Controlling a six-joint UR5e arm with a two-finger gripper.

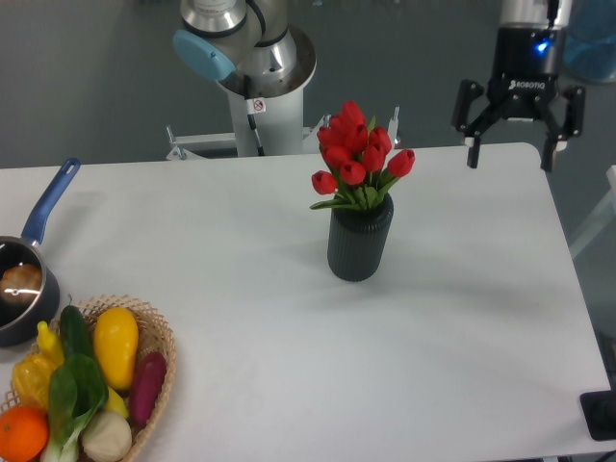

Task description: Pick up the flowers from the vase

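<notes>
Nearest to us, a basket (pixel 162 339) of vegetables and a saucepan (pixel 27 279) sit at the table's (pixel 462 327) left edge. At the middle we see the vase (pixel 359 239) upright with the flowers (pixel 358 154) in it. Far right, above the back edge, the gripper (pixel 510 162) hangs with its 2 fingers spread wide, holding nothing.

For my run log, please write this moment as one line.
phase: approach | end effector: open, empty, above far right table edge | flowers: upright in vase | contact: none

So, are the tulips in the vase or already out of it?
In the vase. The flowers stand upright with their stems inside the dark vase, and the open gripper hangs far to the right, holding nothing.
</notes>
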